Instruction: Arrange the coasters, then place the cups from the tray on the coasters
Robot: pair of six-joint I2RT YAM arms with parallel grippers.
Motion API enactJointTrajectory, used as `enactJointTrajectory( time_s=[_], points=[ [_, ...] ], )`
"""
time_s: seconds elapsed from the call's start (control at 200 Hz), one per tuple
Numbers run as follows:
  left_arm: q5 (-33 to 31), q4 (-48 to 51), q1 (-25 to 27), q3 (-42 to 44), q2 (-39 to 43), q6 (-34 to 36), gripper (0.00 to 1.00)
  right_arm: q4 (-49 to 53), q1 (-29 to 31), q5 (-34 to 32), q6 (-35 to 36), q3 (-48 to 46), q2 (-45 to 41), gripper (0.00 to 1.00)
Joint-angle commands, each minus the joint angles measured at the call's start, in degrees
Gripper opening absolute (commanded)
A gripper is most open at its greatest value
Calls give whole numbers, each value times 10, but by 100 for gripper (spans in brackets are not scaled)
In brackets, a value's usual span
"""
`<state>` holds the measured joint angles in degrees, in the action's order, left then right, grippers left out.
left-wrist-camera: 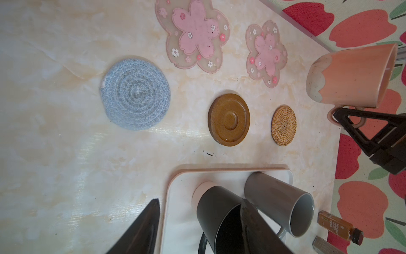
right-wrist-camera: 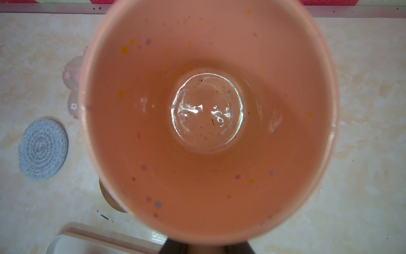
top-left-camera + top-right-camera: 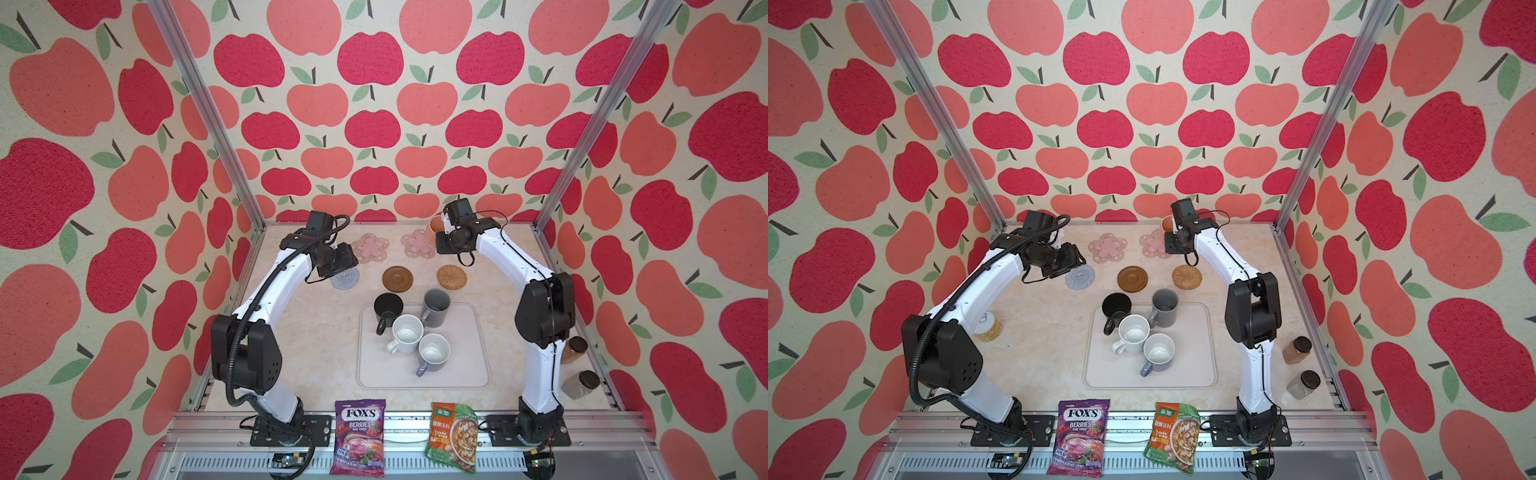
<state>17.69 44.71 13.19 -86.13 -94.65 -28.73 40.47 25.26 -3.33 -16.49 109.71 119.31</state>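
Observation:
Five coasters lie on the table: two pink flower ones (image 3: 370, 246) (image 3: 417, 243) at the back, then a grey woven one (image 3: 347, 279), a brown disc (image 3: 398, 278) and a tan rattan one (image 3: 451, 276) in a row. My right gripper (image 1: 347, 118) is shut on the handle of the peach-orange cup (image 3: 434, 226), held in the air by the right flower coaster. The cup's inside (image 2: 206, 114) fills the right wrist view. My left gripper (image 3: 347, 262) hangs open and empty over the grey coaster. On the tray (image 3: 465, 374) stand the black (image 3: 388, 309), dark grey (image 3: 436, 305), speckled white (image 3: 407, 332) and lavender-grey (image 3: 433, 352) cups.
Two lidded jars (image 3: 575, 349) (image 3: 579, 384) stand at the right edge behind my right arm, and another jar (image 3: 988, 326) sits by my left arm. A candy bag (image 3: 359, 436) and a soup packet (image 3: 453, 436) lie on the front rail.

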Motion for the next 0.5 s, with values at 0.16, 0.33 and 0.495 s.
enactJointTrajectory(
  time_s=[0.16,0.33,0.495],
  points=[
    [23,6,-21,-16,-25,15,61,-41,-16,17,5,92,52,0],
    [28,0,-28,-18,-36,14,61,-31,-16,30,-4,129,88,0],
    [36,-8,-34,-18,-46,12,61,-20,-8,36,0,172,122,0]
  ],
)
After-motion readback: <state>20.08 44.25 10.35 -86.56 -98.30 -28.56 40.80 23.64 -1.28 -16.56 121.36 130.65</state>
